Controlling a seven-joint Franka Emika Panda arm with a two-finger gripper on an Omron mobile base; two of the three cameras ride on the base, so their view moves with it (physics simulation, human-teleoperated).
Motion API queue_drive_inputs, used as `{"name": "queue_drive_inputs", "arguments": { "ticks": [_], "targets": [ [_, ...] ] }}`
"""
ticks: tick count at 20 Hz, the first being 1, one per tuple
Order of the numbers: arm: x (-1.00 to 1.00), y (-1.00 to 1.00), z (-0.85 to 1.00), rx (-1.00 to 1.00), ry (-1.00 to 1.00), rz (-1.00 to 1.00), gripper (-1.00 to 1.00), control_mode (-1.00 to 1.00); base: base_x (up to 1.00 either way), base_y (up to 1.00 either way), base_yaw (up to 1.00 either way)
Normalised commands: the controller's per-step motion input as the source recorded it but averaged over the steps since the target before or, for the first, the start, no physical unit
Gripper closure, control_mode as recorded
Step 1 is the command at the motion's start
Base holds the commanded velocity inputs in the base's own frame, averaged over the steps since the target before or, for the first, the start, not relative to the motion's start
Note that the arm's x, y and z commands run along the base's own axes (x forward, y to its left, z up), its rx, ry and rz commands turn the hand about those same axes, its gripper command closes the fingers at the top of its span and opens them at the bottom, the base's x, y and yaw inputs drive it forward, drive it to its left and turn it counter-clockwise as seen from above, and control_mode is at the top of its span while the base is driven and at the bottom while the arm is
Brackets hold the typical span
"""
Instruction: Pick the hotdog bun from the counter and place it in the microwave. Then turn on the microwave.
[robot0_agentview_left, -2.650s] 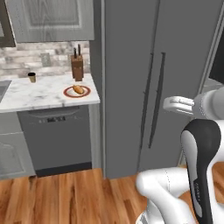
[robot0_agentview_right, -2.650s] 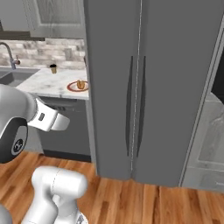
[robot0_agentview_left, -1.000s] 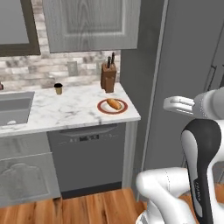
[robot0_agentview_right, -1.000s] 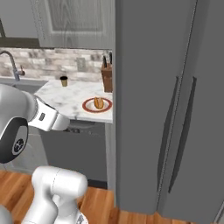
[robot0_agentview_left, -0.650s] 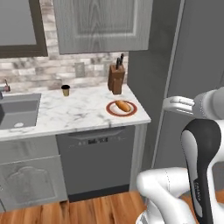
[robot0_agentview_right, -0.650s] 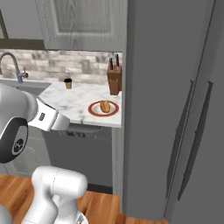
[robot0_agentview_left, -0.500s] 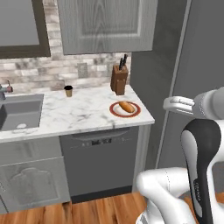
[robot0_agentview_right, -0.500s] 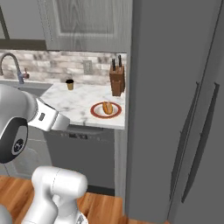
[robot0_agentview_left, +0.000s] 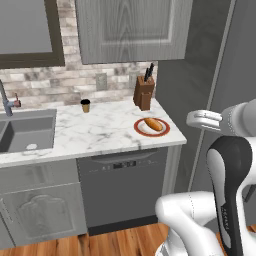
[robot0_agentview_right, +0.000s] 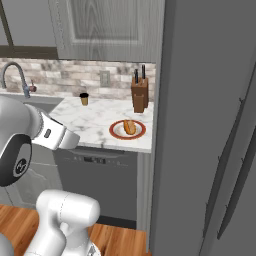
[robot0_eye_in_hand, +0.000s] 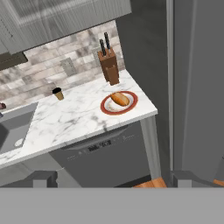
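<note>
On the far right end of the white grey-veined marble table (robot0_agentview_left: 100, 127), I can see the small oblong orange-brown hotdog bun (robot0_agentview_left: 153, 124) lying on a round white plate with a red rim (robot0_agentview_left: 140, 129), just in front of the brown wooden knife block (robot0_agentview_left: 143, 93) and near the tall grey fridge wall (robot0_agentview_left: 195, 85). A small dark cup (robot0_agentview_left: 85, 105) stands by the brick backsplash, and the steel sink (robot0_agentview_left: 27, 131) lies at the left end. My end effector (robot0_eye_in_hand: 109, 177) hangs well back from the table with its dark fingertips spread wide and nothing between them. By my reading the task has barely begun: the bun is untouched on its plate, so the pick, the placing in the microwave and the switching on are all left. I judge the next need is to close in on the bun.
</note>
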Motion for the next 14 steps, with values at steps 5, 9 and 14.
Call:
{"name": "queue_drive_inputs", "arguments": {
  "ticks": [5, 9, 14],
  "targets": [
    [0.00, 0.00, 0.00, 0.00, 0.00, 0.00, -1.00, 1.00, 0.24, 0.23, 0.00],
    [0.00, 0.00, 0.00, 0.00, 0.00, 0.00, -1.00, 1.00, 0.24, 0.15, 0.00],
    [0.14, 0.06, -0.16, 0.00, 0.06, 0.01, -1.00, -1.00, 0.11, 0.05, 0.00]
  ]
}}
